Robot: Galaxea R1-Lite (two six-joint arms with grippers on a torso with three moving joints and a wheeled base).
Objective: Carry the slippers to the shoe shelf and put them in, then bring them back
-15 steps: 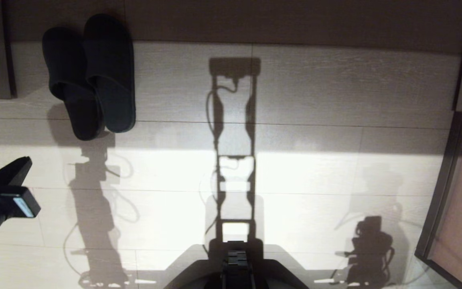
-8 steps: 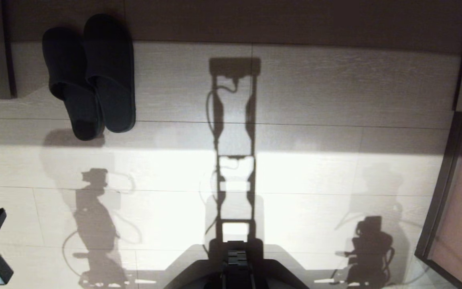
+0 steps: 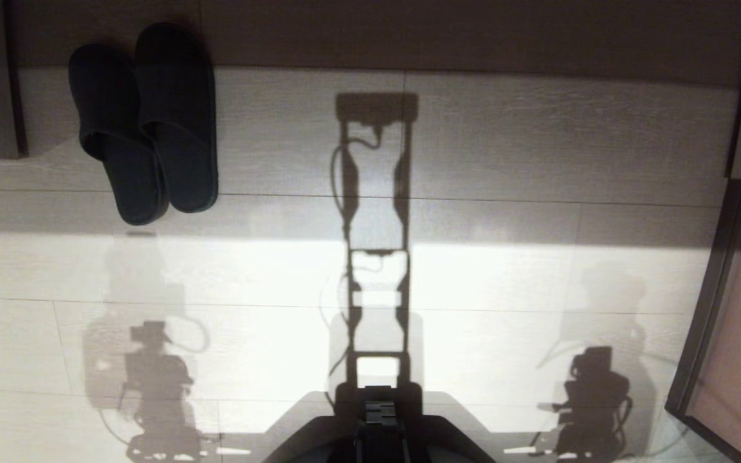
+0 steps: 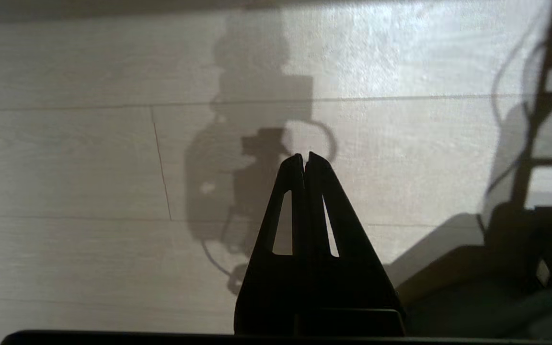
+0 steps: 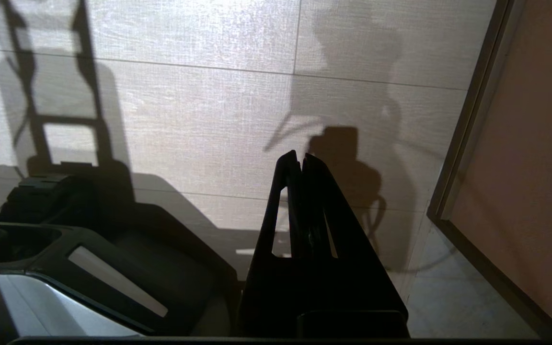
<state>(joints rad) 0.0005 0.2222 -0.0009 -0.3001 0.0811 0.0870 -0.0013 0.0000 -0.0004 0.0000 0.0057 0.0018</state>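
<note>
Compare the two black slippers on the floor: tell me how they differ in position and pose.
The left slipper sits nearer the robot, its heel end reaching closest; the right slipper sits further back, its toe up in the dark band at the far edge of the floor. The left slipper is angled, its heel swinging toward its neighbour; the right slipper lies nearly straight. Both are plain black, backless, toes pointing away, side by side and touching or overlapping.
</note>
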